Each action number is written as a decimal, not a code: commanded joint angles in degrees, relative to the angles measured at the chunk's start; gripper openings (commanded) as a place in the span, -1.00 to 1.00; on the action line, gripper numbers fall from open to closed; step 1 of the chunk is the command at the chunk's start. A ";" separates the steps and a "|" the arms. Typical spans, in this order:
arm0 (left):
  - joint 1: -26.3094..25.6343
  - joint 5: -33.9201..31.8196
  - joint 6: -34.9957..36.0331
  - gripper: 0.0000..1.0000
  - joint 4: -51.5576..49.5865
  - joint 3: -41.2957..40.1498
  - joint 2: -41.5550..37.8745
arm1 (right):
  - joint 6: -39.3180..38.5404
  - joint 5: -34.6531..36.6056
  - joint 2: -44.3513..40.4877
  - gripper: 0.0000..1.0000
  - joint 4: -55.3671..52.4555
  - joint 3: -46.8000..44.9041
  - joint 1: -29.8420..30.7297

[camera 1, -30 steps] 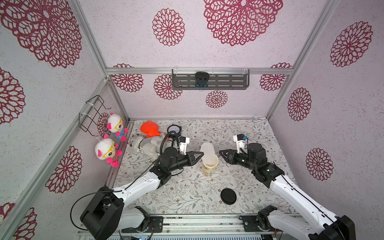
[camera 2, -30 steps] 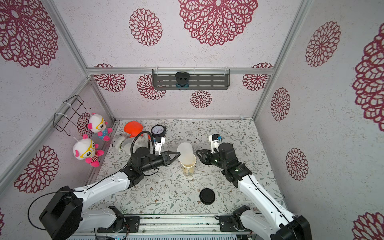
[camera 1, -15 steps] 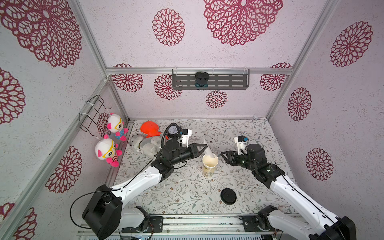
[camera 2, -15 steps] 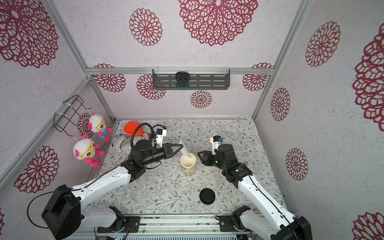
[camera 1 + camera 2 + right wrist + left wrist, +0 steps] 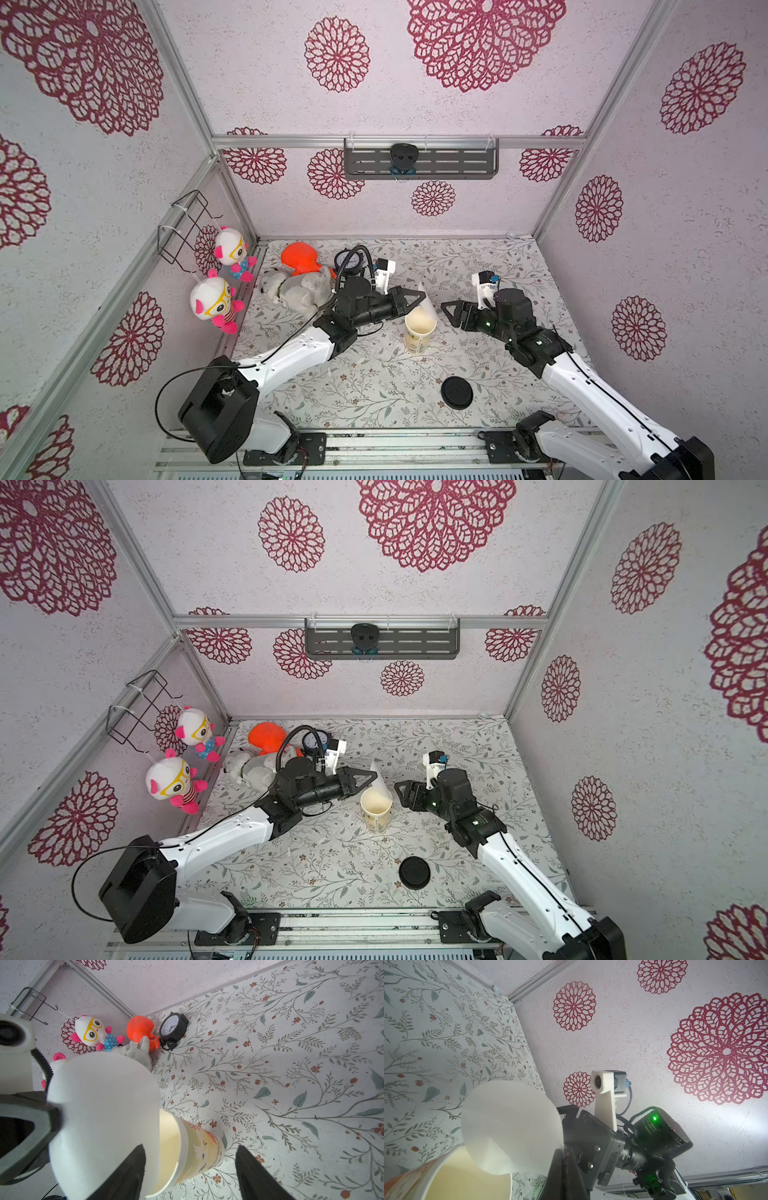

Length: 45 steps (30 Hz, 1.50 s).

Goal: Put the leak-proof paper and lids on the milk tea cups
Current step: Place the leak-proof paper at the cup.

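- The left gripper (image 5: 420, 296) is now sitting farther back and closer to the cup's far rim than a second ago, when it was lying lower beside the cup's left side
- It is clamping the leak-proof paper (image 5: 428, 305) by one edge; the sheet was showing as a broad white patch behind the cup, and in both top views it is now showing as a narrow tilted strip
- The paper (image 5: 104, 1105) is leaning over the far side of the milk tea cup's (image 5: 419, 334) open mouth; whether it is touching the rim cannot be told
- The right gripper (image 5: 446, 311) is staying just to the cup's right, its jaws standing apart with nothing between them
- The cup is standing upright mid-table (image 5: 374, 386), unmoved, and the black lid (image 5: 456, 392) is lying where it was, nearer the robot's base
- The cup (image 5: 205, 1147) is showing an orange-yellow print with a white bird, with no legible words
- The clock (image 5: 173, 1027) is showing numerals too small to read
- Small print beside the green light on the right arm (image 5: 652, 1126) is too blurred to read
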 commanded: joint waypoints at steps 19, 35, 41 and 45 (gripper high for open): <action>-1.32 1.74 -2.18 -1.00 4.84 -1.99 2.35 | -1.27 2.59 -2.31 0.73 2.09 -2.43 -0.16; 0.27 -0.64 -0.17 -1.00 -0.15 -7.88 -3.78 | -0.85 0.05 2.26 0.89 2.44 -1.37 1.11; 1.53 -1.23 0.04 -1.00 -1.46 -10.47 -5.91 | -2.31 0.75 3.84 0.89 0.35 0.47 2.67; 1.96 -2.15 0.44 -1.00 -2.34 -11.21 -7.01 | -4.26 0.50 5.25 0.88 -1.77 1.72 3.59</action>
